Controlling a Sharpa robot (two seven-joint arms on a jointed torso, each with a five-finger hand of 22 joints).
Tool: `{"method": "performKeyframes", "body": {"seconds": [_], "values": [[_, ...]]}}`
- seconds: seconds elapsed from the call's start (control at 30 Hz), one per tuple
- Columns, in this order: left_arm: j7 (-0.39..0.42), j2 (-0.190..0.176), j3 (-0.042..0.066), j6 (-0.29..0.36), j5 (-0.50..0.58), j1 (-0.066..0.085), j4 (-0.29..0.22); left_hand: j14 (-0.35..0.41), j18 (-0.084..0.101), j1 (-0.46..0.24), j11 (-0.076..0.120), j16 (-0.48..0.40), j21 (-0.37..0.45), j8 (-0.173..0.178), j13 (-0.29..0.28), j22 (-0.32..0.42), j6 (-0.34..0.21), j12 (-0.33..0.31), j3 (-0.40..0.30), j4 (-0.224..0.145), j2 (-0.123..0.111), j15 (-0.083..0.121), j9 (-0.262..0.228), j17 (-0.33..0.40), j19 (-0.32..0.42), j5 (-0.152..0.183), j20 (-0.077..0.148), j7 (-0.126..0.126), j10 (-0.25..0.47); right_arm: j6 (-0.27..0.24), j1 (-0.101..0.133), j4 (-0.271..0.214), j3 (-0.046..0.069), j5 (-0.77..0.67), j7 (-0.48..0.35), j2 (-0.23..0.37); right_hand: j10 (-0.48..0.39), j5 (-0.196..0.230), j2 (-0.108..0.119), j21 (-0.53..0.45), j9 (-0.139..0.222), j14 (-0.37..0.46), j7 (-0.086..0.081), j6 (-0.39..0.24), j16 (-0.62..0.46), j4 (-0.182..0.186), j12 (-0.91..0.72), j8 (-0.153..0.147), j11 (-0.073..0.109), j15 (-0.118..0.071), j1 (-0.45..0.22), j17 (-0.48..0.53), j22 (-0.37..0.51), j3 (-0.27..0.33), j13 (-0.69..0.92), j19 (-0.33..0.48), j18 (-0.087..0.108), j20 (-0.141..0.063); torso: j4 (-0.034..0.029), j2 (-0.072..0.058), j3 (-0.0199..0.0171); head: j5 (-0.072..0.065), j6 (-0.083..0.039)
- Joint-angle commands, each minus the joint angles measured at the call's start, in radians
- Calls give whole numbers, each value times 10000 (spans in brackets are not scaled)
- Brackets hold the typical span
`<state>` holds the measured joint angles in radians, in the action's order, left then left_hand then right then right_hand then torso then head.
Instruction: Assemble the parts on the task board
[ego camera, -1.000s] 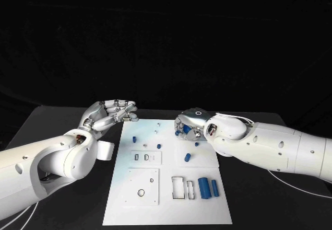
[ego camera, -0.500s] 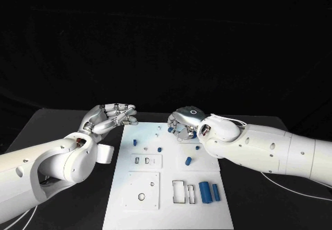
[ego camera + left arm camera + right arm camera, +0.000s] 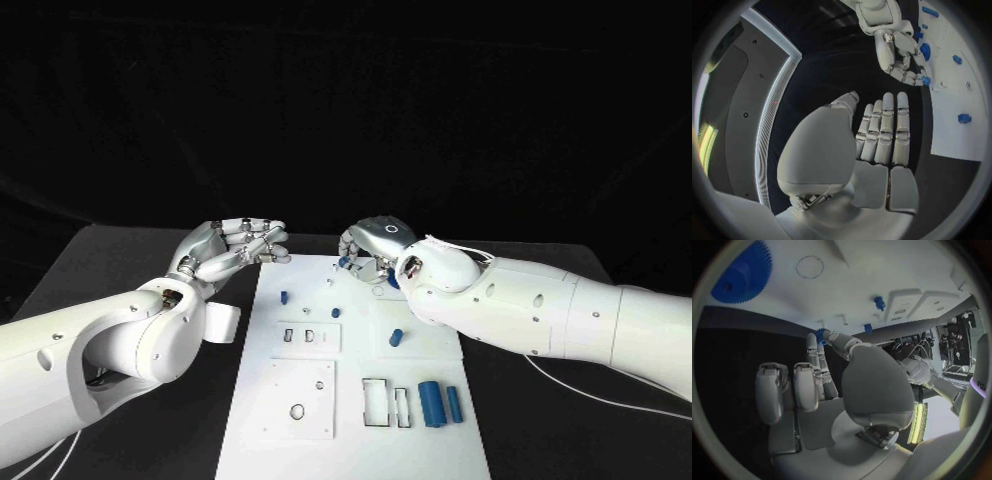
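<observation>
The white task board [image 3: 310, 440] lies lengthwise in the middle of the table. My right hand [image 3: 372, 248] hovers over its far end and pinches a small blue part [image 3: 822, 334] between thumb and fingertips; the same part [image 3: 925, 80] shows at that hand's fingertips in the left wrist view. My left hand [image 3: 238, 245] stands beside the board's far left corner, fingers extended and holding nothing. Small blue parts [image 3: 284, 296] [image 3: 336, 312] [image 3: 394, 338] lie on the board. Two larger blue cylinders [image 3: 430, 402] lie near its right edge. A blue gear [image 3: 742, 272] rests on the board.
Two raised white plates with cut-outs [image 3: 299, 393] [image 3: 307, 333] sit on the board's left half, and dark rectangular slots [image 3: 382, 398] lie beside the cylinders. Black table [image 3: 130, 260] surrounds the board. My right forearm [image 3: 548, 320] crosses the board's right edge.
My right hand has moved from the board's far right toward the far middle, carrying the small blue part. The left hand has hardly moved.
</observation>
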<state>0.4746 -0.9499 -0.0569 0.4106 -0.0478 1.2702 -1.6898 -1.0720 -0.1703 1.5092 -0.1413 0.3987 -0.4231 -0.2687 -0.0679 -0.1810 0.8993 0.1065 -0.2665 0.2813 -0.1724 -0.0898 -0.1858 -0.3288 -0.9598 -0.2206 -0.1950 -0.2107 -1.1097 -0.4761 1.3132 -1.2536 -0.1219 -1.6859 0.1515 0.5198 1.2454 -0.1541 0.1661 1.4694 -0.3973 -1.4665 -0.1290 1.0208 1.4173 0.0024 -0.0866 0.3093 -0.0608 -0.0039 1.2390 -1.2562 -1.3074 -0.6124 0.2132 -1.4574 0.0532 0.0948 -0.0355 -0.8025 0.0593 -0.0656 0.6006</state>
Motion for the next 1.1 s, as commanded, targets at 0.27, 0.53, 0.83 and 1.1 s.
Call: {"method": "performKeyframes", "body": {"seconds": [0.27, 0.53, 0.83, 1.1], "values": [[27, 43, 10, -208, 34, 40, -17, 12, -122, 47, -65, -1, -40, 37, 1, -15, -65, -35, -80, 0, -1, -24, 4, -15, -76, 47, -14, 26, 10, -223, -38, 273, 4, 234, 26, -235, 9, 88, 40, 38, -24, -484, -12, -38, 57, 166, 82, -24, -62, -45, -195, -13, -959, 25, 24, -63, -145, 39, -10, -38, 2, 36, -13], [25, 54, 11, -211, 34, 82, -19, 12, -122, 47, -65, -1, -40, 37, 1, -15, -65, -35, -80, 0, -1, -24, 4, -15, -76, 47, -14, 26, 10, -72, -64, 471, 2, 305, -6, -377, 6, 100, 50, 29, -36, -480, -16, -51, 51, 194, 92, -29, -67, -40, -223, 7, -946, 30, 28, -51, -141, 43, -23, -51, 15, 52, 32], [21, 69, 11, -210, 34, 99, -3, 19, -121, 57, -64, -5, -44, 37, 0, -16, -63, -43, -94, -5, -1, -24, 2, -22, -74, 48, -12, 29, 5, 130, -104, 555, -1, 404, -100, -467, 5, 102, 52, 20, -41, -480, -17, -56, 54, 208, 96, -30, -68, -38, -235, 4, -931, 31, 31, -40, -138, 45, -10, -53, 15, 79, 72], [18, 85, 11, -212, 34, 109, 2, 19, -121, 57, -64, -5, -44, 37, 0, -16, -63, -43, -94, -5, -1, -24, 2, -22, -74, 48, -12, 29, 5, 210, -136, 689, -6, 449, -132, -566, -4, 114, 71, 18, -55, -477, -24, -78, 53, 250, 111, -40, -76, -32, -278, 15, -931, 43, 37, -36, -137, 50, -11, -66, 14, 85, 71]]}}
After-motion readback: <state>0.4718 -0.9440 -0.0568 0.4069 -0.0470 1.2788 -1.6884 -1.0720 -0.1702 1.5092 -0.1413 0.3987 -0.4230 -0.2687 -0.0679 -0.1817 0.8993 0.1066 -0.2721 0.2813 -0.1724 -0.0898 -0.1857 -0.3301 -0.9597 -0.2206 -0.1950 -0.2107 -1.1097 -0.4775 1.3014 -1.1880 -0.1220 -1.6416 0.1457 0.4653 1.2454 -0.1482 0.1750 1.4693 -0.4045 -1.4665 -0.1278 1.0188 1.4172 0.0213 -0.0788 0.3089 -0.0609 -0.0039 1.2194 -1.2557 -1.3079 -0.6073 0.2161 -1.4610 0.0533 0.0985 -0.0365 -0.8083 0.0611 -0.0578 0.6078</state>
